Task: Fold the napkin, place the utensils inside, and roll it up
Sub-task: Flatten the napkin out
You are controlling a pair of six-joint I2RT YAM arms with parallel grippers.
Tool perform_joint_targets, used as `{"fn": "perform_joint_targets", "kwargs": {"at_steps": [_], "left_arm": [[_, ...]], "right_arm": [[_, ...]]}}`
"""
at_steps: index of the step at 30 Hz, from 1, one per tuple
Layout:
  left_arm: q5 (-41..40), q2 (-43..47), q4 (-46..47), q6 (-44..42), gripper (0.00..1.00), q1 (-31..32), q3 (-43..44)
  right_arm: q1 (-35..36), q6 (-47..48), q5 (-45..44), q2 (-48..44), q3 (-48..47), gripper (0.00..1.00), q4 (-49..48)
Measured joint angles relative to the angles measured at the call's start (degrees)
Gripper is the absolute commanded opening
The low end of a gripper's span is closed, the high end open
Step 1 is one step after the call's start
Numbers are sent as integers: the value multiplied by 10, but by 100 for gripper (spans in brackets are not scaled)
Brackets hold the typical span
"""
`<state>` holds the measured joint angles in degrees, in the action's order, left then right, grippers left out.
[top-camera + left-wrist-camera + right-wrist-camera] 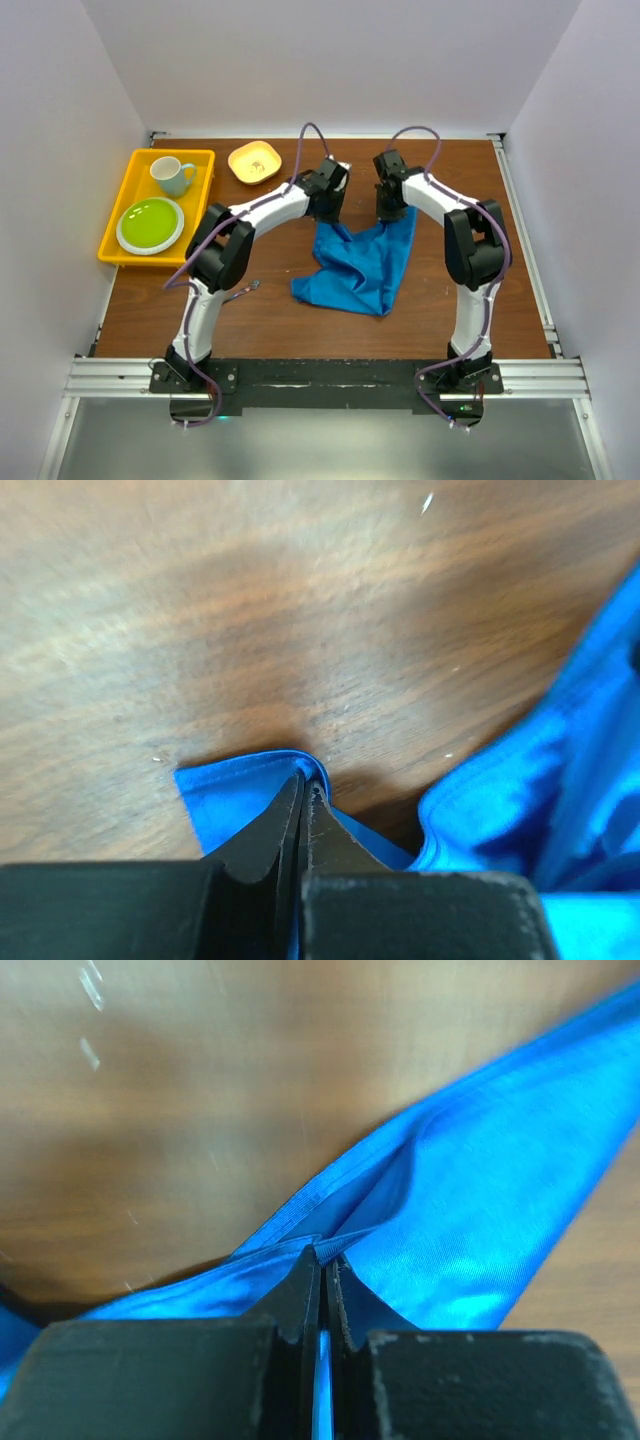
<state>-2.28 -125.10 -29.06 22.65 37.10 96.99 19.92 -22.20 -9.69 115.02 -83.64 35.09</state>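
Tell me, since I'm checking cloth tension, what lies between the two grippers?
In the top view, the blue napkin stretches from left gripper to right gripper, its far edge dipping midway; nothing else.

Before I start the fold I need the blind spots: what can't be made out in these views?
Slim metal utensil, top view: too small to tell fork from spoon.
Bright blue cloth napkin, top view: its far corners hidden beneath the arms.
Left hand and right hand, wrist views: shut on the napkin, but their own fingers hide how deep the pinch goes.
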Motion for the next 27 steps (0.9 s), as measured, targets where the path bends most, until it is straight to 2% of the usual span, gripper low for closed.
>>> {"fn": "perform_joint_targets", "kwargs": {"at_steps": [3,8,10,13,15,17,18,19,20,21,22,23,24,25,27], "left_arm": [[-4,-5,-26,-14,0,-5,77],[3,-2,-24,-28,0,-45,265],[9,25,5,-30,0,-76,296],[11,80,29,-38,0,-119,299],[29,120,41,-40,0,-137,296],[36,169,51,-45,0,-130,268],[40,197,57,-48,0,-124,240],[51,235,63,-48,0,-117,195],[63,268,66,-45,0,-111,154],[86,313,88,-40,3,-104,80],[97,349,92,-37,15,-100,21],[103,389,104,-33,29,-97,-47],[107,430,120,-24,54,-98,-130],[110,466,126,-21,60,-99,-195],[97,544,125,4,69,-90,-349]], "right_arm": [[-9,15,-2,40,-115,0,41],[-24,30,-8,54,-348,0,102],[-35,34,-12,44,-446,0,113],[-47,35,-16,-16,-483,0,122],[-49,26,-3,-89,-437,0,108],[-41,20,-2,-174,-348,0,81],[-34,15,-2,-225,-287,4,70],[-31,7,-1,-277,-218,10,53],[-31,-7,2,-329,-142,40,31],[-31,-21,7,-374,-74,52,21],[-31,-32,5,-417,-5,64,8],[-33,-38,4,-455,64,82,2],[-38,-45,7,-491,134,90,2],[-42,-50,14,-516,187,96,3],[-50,-58,31,-559,294,98,24]]}}
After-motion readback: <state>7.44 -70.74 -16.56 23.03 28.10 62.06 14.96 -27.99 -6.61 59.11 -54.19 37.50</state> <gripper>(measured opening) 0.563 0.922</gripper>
